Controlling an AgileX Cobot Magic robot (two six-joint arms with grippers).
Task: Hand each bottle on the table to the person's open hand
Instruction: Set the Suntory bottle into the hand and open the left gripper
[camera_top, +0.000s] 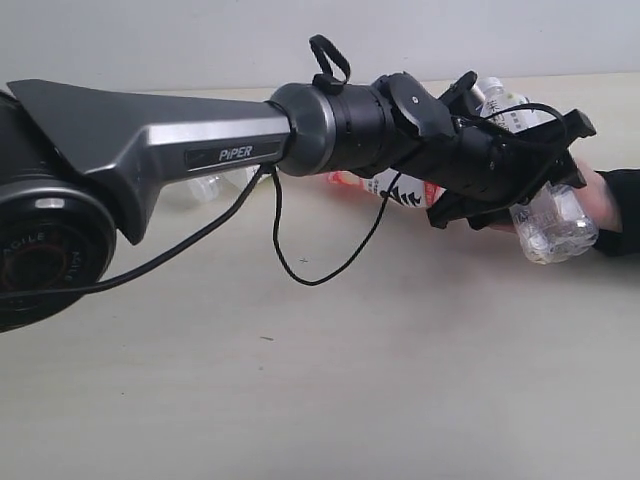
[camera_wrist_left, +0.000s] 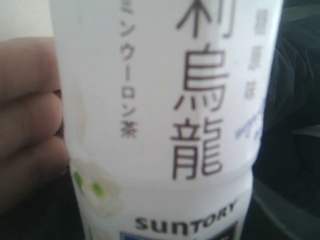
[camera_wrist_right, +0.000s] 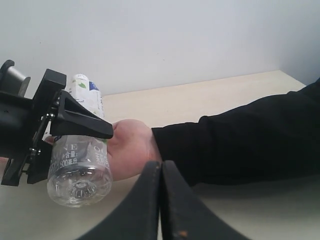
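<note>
My left gripper (camera_top: 565, 160) reaches far across to the right and is shut on a clear bottle with a white-blue label (camera_top: 548, 222). The bottle lies tilted against the person's open hand (camera_top: 602, 196), base towards the front. Its white label (camera_wrist_left: 160, 125) fills the left wrist view, with the hand's fingers (camera_wrist_left: 27, 125) beside it. From the right wrist I see the bottle's clear base (camera_wrist_right: 77, 172), a black finger (camera_wrist_right: 80, 126) across it and the hand (camera_wrist_right: 130, 150) cupping it. My right gripper (camera_wrist_right: 161, 200) is shut and empty, high over the table (camera_top: 350, 380).
A bottle with a red-and-white label (camera_top: 400, 190) lies on the table behind my left arm. Another clear bottle (camera_top: 212, 187) shows under the arm further left. The person's dark sleeve (camera_wrist_right: 240, 145) stretches in from the right. A black cable (camera_top: 300, 270) dangles from the arm.
</note>
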